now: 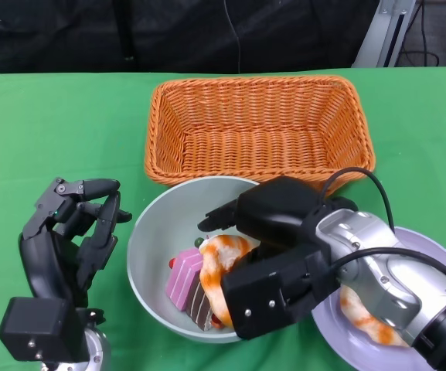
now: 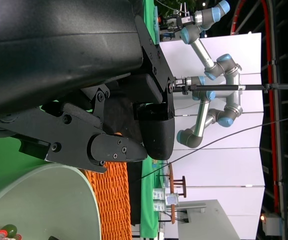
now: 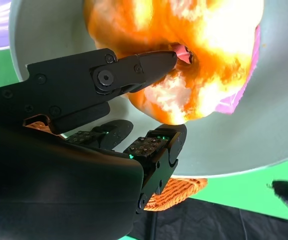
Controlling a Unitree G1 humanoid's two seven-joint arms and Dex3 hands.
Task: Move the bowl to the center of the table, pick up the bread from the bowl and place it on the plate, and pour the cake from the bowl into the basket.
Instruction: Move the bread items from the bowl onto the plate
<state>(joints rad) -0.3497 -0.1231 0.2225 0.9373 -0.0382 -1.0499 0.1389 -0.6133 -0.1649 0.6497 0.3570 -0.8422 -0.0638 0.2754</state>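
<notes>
The pale bowl (image 1: 151, 255) sits mid-table in front of the orange wicker basket (image 1: 257, 127). It holds a pink cake slice (image 1: 184, 280), a dark cake slice beside it and an orange-white bread (image 1: 224, 259). My right hand (image 1: 277, 228) reaches into the bowl. In the right wrist view its thumb (image 3: 151, 62) presses on the bread (image 3: 193, 55) and its fingers (image 3: 158, 145) are open, so the bread is not pinched. My left hand (image 1: 72, 232) hangs just left of the bowl, fingers loosely curled and holding nothing. The lavender plate (image 1: 439, 255) lies at the lower right.
Another orange-white bread piece (image 1: 365, 321) lies on the plate, partly under my right forearm. The basket stands empty right behind the bowl, its edge (image 2: 111, 200) visible past my left hand (image 2: 109, 125). Green cloth covers the table; a black backdrop runs along the far edge.
</notes>
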